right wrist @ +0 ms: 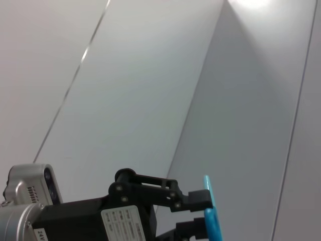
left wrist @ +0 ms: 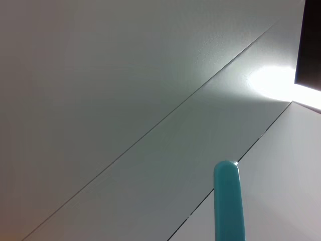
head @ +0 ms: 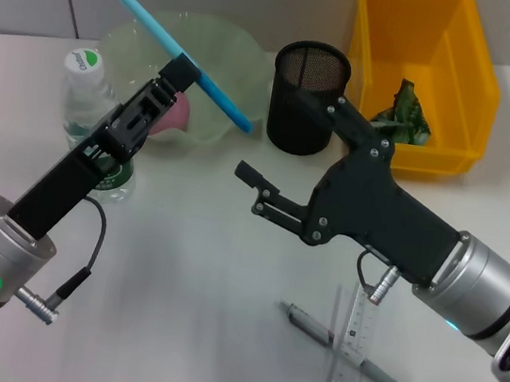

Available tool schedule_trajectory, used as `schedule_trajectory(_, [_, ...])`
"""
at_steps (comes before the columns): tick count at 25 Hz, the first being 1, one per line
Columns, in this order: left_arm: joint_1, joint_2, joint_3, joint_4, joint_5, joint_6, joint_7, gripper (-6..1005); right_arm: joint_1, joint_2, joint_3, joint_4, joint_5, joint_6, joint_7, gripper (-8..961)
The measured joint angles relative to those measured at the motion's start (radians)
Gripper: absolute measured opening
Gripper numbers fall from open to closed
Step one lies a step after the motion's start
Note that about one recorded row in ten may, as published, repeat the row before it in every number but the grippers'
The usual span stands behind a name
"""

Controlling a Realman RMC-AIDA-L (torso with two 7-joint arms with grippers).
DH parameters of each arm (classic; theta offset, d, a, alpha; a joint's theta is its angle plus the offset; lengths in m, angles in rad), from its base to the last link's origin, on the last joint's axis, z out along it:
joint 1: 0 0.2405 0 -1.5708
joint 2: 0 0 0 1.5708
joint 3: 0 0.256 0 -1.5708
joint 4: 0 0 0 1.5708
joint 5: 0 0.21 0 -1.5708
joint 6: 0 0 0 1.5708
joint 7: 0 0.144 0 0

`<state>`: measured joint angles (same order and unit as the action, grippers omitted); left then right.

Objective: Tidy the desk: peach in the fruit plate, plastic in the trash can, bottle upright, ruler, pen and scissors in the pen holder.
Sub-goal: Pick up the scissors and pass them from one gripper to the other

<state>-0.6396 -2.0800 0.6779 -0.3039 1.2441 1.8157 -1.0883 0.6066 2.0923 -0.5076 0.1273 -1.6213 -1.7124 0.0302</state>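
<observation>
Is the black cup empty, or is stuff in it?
Looks empty: nothing pokes above the pen holder rim, though its bottom is hidden.

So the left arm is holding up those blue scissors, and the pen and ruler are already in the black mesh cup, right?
Not quite. The left gripper does hold the scissors up, but the head view shows the pen and ruler lying crossed on the desk, not in the pen holder.

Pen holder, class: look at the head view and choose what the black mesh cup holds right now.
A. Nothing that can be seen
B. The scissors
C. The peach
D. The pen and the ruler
A. The pen holder shows only bare mesh inside; the scissors are up in the left gripper, while the pen and ruler lie crossed on the desk.
</observation>
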Motion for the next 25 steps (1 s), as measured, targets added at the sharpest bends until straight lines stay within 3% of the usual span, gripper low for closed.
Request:
schedule_trajectory(5, [-0.002, 0.0, -0.006, -0.008, 0.007, 0.001, 0.0, 239, 0.021, 0.0, 0.0, 0.034, 0.0, 0.003, -0.089, 817])
schedule_trajectory(10, [0.008, 0.0, -0.106, -0.017, 0.11, -0.006, 0.003, 240, 0.036, 0.0, 0.007, 0.052, 0.001, 0.008, -0.128, 817])
schedule_trajectory(25, [0.014, 0.0, -0.145, -0.019, 0.141, -0.017, -0.001, 239, 0.061, 0.001, 0.038, 0.065, -0.003, 0.009, -0.154, 816])
